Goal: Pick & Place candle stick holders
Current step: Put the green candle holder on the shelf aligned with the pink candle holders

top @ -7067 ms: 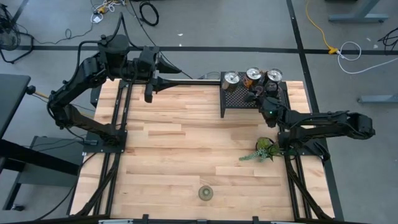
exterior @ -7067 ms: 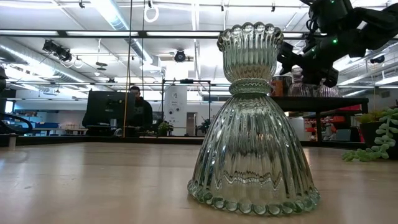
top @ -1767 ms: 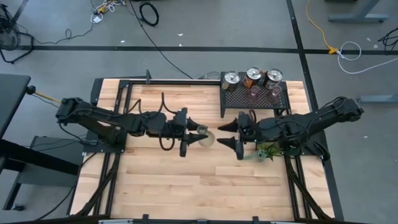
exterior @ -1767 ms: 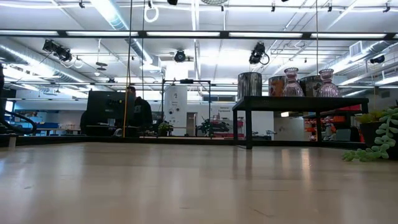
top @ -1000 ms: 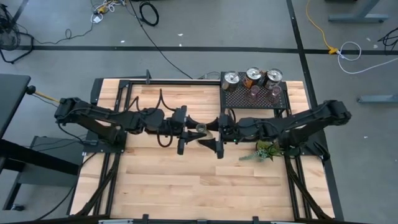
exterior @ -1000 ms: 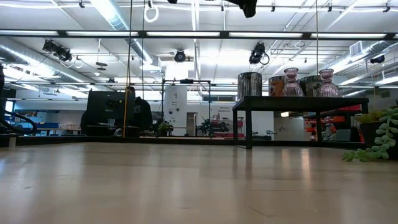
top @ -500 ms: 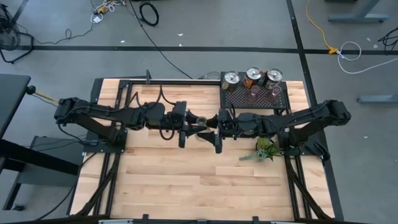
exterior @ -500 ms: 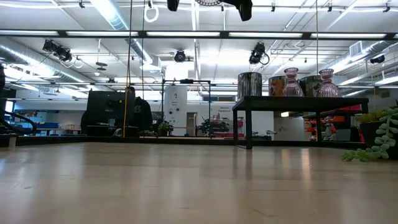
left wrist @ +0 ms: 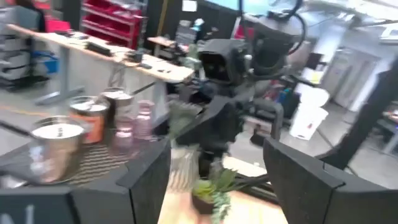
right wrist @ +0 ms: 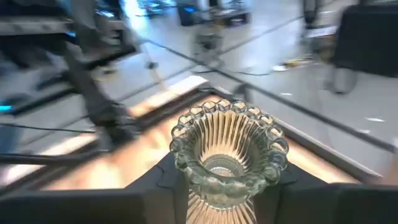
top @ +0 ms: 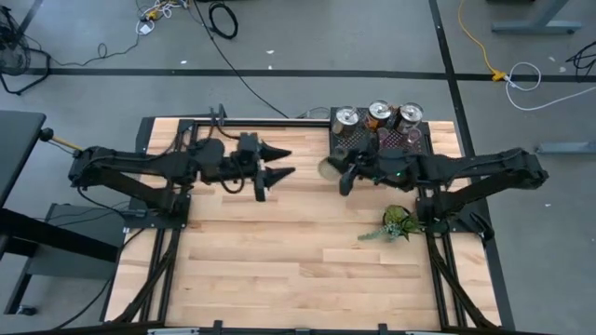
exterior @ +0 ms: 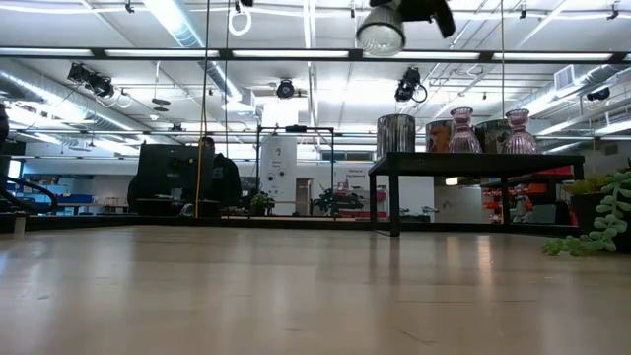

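Right gripper (top: pixel 337 170) carries the olive-green holder (right wrist: pixel 228 152) above the table (top: pixel 279 251), just beside the black mesh rack (top: pixel 358 149)

Its fingers are closed on the holder's ribbed body, held clear of the wood. The left gripper (top: pixel 282 162) hangs empty, fingers spread, well apart to the left. Two silver holders (top: pixel 376 114), an orange one and two pink glass holders (top: pixel 399 138) stand on the rack; a plant sprig (top: pixel 395 223) lies nearby

High cam straight down on whole desk (top: pixel 279 251), low cam at desk level facing room, wrist cams fwd, left one shows black mesh rack (top: pixel 377 149).
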### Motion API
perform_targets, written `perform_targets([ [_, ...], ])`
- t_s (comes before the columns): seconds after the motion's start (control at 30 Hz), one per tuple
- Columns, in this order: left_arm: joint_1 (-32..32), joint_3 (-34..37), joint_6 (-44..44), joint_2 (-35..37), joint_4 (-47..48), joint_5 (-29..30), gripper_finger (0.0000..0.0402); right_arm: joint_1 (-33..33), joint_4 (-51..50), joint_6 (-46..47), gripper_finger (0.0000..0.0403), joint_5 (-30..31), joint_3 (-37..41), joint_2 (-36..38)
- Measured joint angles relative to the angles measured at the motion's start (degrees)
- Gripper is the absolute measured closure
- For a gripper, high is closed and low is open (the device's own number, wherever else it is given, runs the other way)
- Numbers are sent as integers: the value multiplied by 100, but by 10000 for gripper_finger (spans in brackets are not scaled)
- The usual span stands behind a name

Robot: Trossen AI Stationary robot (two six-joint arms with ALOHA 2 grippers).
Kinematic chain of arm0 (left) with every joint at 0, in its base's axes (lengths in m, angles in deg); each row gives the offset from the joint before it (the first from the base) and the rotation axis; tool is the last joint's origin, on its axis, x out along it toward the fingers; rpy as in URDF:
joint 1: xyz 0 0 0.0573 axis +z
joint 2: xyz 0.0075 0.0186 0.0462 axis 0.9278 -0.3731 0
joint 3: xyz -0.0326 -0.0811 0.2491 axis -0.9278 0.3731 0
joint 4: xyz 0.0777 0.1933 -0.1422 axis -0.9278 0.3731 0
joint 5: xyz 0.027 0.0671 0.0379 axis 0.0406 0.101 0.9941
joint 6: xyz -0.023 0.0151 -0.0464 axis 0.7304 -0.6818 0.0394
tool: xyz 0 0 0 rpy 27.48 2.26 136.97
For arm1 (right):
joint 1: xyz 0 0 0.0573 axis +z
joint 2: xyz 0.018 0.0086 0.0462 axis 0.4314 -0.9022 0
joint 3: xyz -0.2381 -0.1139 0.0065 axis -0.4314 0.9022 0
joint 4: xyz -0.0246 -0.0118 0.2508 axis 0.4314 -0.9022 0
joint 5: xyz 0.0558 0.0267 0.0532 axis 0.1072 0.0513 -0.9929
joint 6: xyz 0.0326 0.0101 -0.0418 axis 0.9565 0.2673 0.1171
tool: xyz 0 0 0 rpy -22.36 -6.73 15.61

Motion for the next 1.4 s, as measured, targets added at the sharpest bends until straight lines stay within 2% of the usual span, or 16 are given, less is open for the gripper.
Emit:
perform_targets([
  [0.1,6,-4,4,247,198,158,155,-104,-467,1,290,442,95,304],
  [0.27,0,11,9,532,703,263,172,-264,-430,223,290,904,608,575],
  [0.4,2,6,21,559,736,284,184,-476,94,650,290,987,1270,562],
  [0.53,1,8,23,554,764,279,195,-674,546,953,290,935,1814,485],
  [0.7,1,8,22,548,837,279,205,-935,780,1056,290,824,2101,489],
  [1.27,1,8,21,546,884,380,209,-1952,781,649,290,530,2103,439],
  [1.4,0,8,21,546,884,380,209,-2165,982,643,290,181,2103,207],
])
